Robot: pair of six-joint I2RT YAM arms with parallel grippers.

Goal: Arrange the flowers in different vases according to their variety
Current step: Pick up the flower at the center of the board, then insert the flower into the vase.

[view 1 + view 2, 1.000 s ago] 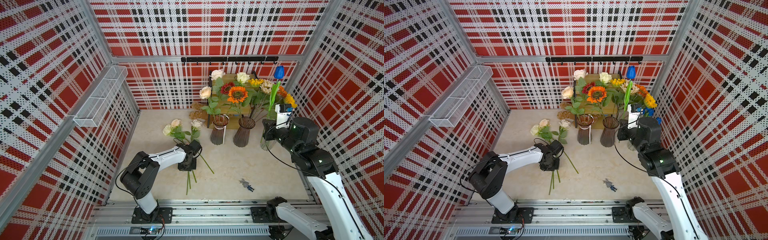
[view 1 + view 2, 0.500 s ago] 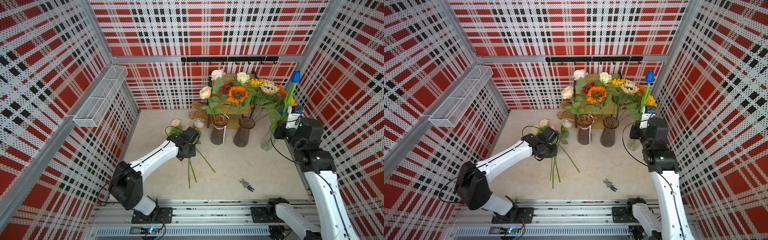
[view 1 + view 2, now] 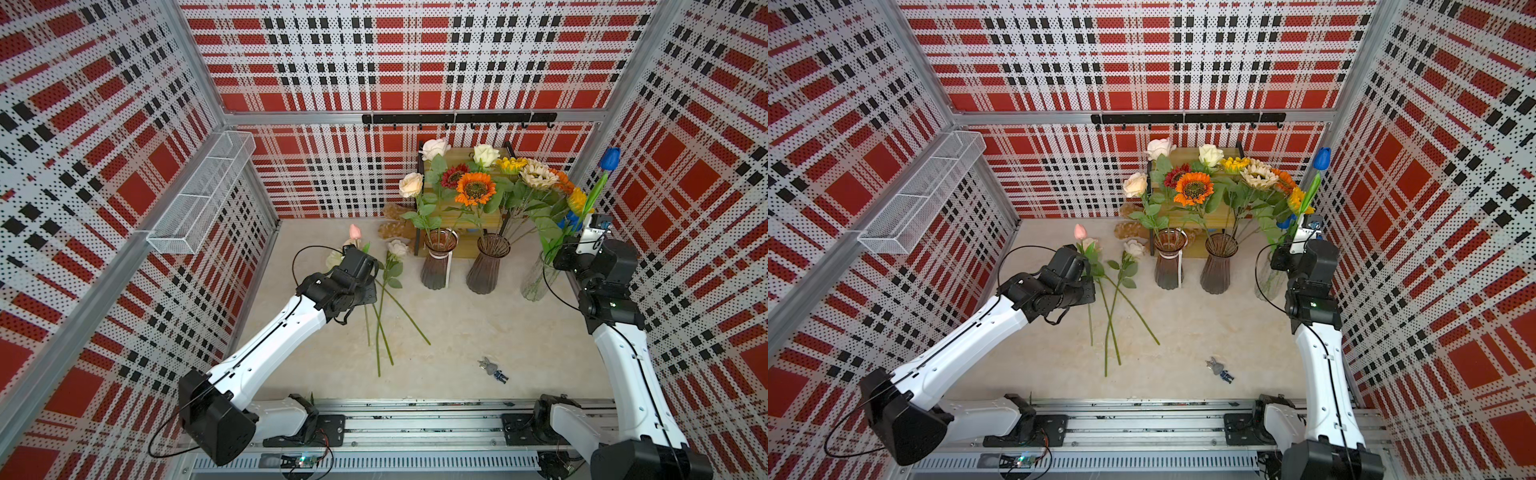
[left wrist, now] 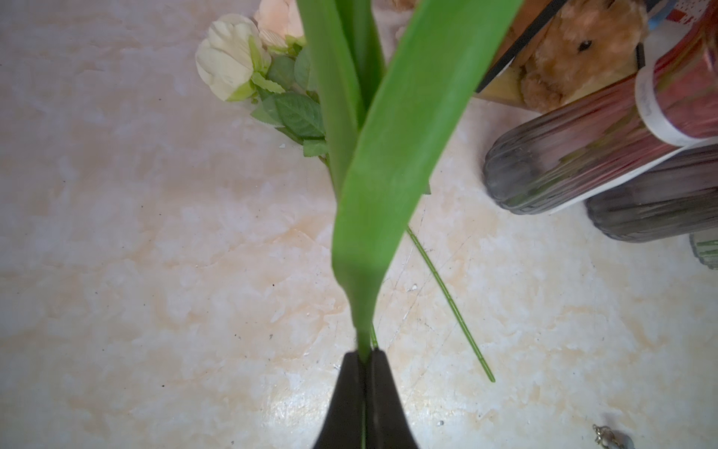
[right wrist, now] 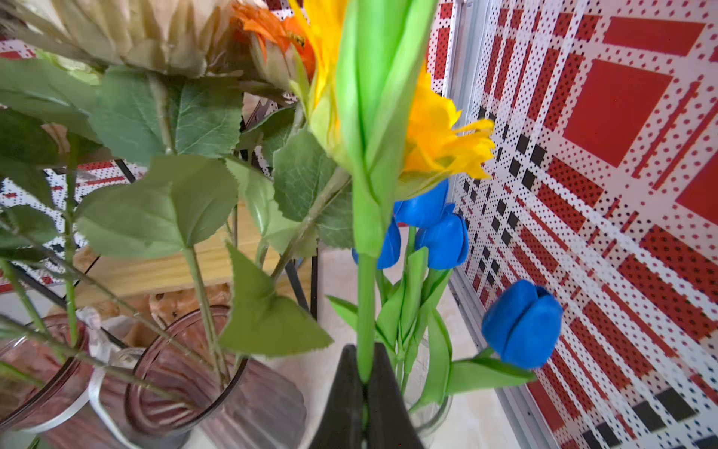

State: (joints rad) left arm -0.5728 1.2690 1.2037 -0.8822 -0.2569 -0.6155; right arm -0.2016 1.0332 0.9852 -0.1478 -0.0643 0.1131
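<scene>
Blue tulip (image 3: 610, 159) stands nearly upright, bloom up, in right fingers (image 5: 345, 396).

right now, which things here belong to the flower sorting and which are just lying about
Job: roses, sunflowers, blue tulips, pink tulip, two brown vases, clear vase.
Lying about: plush toy, figurine, wire basket, shelf, hook rail.
</scene>
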